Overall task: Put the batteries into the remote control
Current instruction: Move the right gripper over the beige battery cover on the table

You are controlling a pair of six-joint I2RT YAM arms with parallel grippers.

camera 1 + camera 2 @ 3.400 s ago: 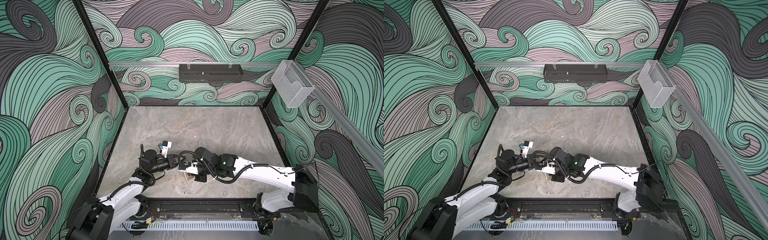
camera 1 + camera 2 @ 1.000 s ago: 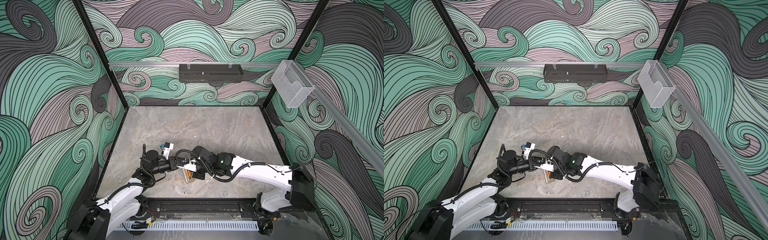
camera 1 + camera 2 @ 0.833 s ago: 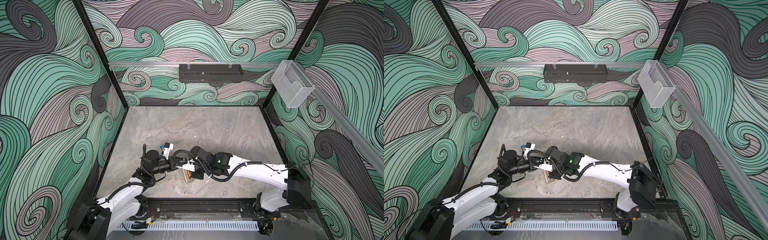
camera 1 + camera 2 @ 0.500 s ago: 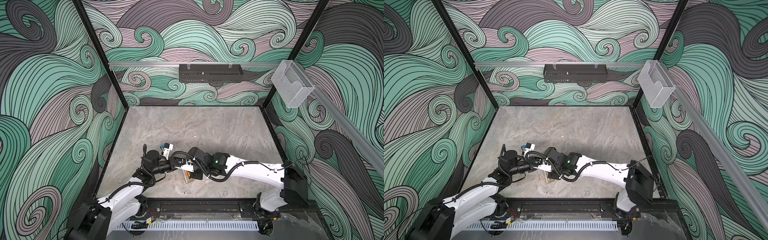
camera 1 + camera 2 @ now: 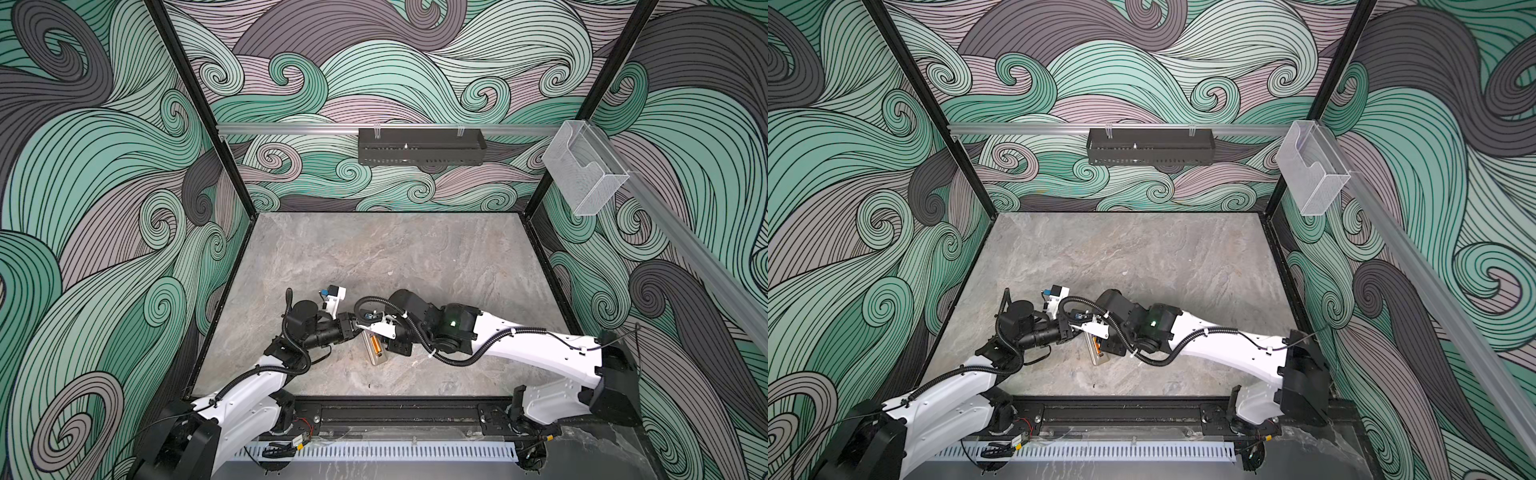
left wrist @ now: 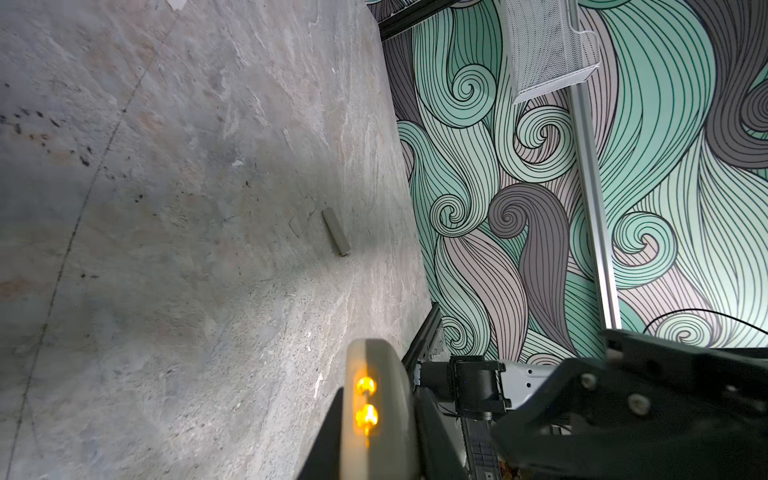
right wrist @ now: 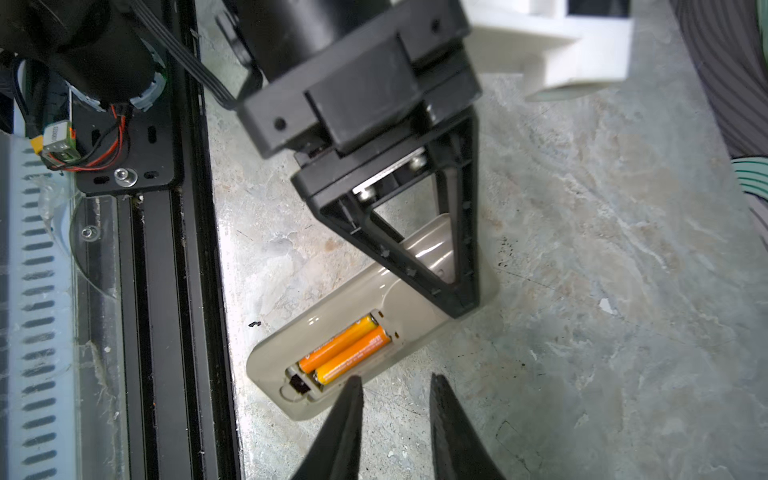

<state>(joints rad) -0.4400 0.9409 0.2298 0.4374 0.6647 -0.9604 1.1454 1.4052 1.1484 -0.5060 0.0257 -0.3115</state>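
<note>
**Clerk:** Item nearest?

**Checker:** Right claw [image 7: 395,384]; fingers [image 7: 345,428] spread, nothing between them; tips poised just short of the open end of the remote control [image 7: 270,365].

**Clerk:** Next out?

**Checker:** Batteries [image 7: 347,349]; two orange cells side by side in the battery bay [image 7: 297,383], directly ahead of those tips; both look seated flat; the remote control is held back-up above the table [image 7: 582,249].

**Clerk:** Beyond the bay?

**Checker:** Left claw [image 7: 461,306]; fingers pressed together on the remote control's far end, steadying it.

**Clerk:** Step in hand?

**Checker:** By my reading the loading itself is done; the bay has no cover on it; closing it is what remains.

**Clerk:** Requirements for the next move?

**Checker:** A cover. A small grey slab [image 6: 336,232] lies on the table well beyond the left claw's tips, short of the side wall [image 6: 540,208]; it is possibly that cover, not certain. The right claw would need to back off, fetch it and seat it squarely while the left claw holds the remote control.

**Clerk:** Arm poses?

**Checker:** In both top views the right arm [image 5: 519,345] is stretched low across the middle, its wrist bent down over the remote control; the left arm [image 5: 955,386] is elbowed forward; the two claws are almost nose to nose.
</note>
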